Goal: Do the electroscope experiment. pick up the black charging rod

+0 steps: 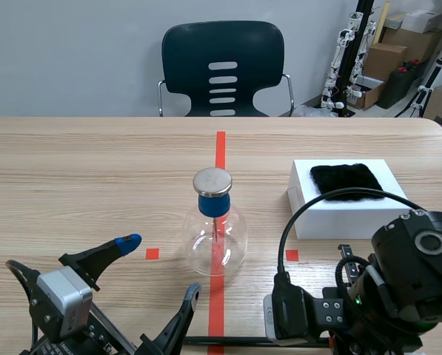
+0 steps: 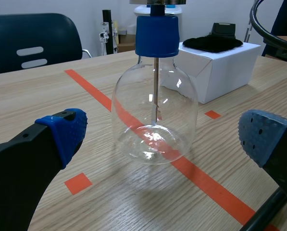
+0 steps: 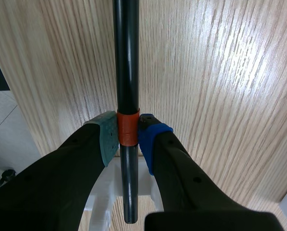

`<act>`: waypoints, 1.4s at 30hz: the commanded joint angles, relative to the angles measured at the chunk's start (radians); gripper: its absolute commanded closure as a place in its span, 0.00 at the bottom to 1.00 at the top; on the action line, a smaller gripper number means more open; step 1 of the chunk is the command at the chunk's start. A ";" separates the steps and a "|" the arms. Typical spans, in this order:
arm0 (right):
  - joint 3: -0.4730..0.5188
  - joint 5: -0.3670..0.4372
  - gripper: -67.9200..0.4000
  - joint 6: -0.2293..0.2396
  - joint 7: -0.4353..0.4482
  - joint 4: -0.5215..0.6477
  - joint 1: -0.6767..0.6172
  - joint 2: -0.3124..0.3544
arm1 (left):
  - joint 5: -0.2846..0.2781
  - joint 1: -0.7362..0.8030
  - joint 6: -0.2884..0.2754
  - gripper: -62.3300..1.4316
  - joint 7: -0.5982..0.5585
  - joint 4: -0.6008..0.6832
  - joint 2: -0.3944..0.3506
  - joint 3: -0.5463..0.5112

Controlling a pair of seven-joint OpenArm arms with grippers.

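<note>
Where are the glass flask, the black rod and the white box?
glass flask (image 1: 215, 240), scene view, on its round clear belly.
black rod (image 3: 126, 57), right wrist view, on the shaft beyond its orange band.
white box (image 1: 339, 220), scene view, on its front wall.

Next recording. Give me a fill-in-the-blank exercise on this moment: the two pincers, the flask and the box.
1. The right pincer is shut on the black rod; the left pincer, fingers apart, holds ____.
2. The glass flask ahead of the left pincer has a stopper coloured ____.
3. The black cloth lies on top of a ____ box.

Missing words: nothing; blue; white.
</note>
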 commanded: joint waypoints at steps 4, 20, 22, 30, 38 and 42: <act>0.010 0.000 0.97 0.008 -0.003 0.022 0.013 0.023 | -0.006 0.000 -0.002 0.00 0.008 0.014 0.002 0.006; 0.011 0.075 0.97 0.008 -0.025 0.223 -0.032 0.280 | -0.007 0.000 -0.002 0.00 0.016 0.014 0.003 0.006; 0.014 0.080 0.97 -0.002 -0.006 0.235 -0.040 0.317 | -0.007 0.000 -0.002 0.00 0.015 0.014 0.003 0.006; 0.060 0.120 0.97 -0.012 0.132 0.254 -0.045 0.448 | -0.007 0.000 -0.002 0.00 0.016 0.014 0.002 0.006; 0.124 0.136 0.97 -0.002 0.249 0.254 -0.045 0.537 | -0.007 0.000 -0.002 0.00 0.016 0.014 0.002 0.006; 0.126 0.136 0.97 0.008 0.360 0.256 -0.045 0.615 | -0.007 0.000 -0.002 0.00 0.016 0.014 0.002 0.006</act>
